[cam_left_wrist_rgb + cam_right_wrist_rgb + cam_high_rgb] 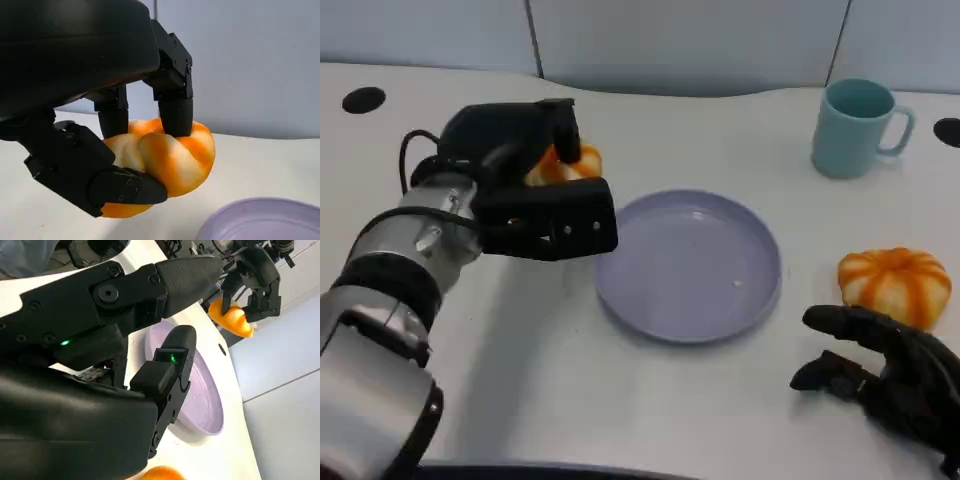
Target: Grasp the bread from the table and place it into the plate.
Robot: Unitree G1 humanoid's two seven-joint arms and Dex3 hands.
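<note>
An orange-and-white twisted bread (pixel 570 162) sits in the grip of my left hand (pixel 535 200), just left of the plate's far-left rim. In the left wrist view the fingers (pixel 175 107) press on top of the bread (pixel 170 155) and the thumb closes under it. The lilac plate (pixel 690 265) lies in the middle of the table with nothing on it; its rim (pixel 260 220) shows beside the bread. My right hand (pixel 890 375) rests at the near right, fingers apart, holding nothing. The right wrist view shows that hand (pixel 125 365), the plate (pixel 200 395) and the held bread (pixel 232 320).
A second orange striped bread (pixel 895 283) lies right of the plate, just beyond my right hand. A teal mug (pixel 855 125) stands at the back right. Round black holes (pixel 363 99) mark the table's far corners. A grey wall runs along the back.
</note>
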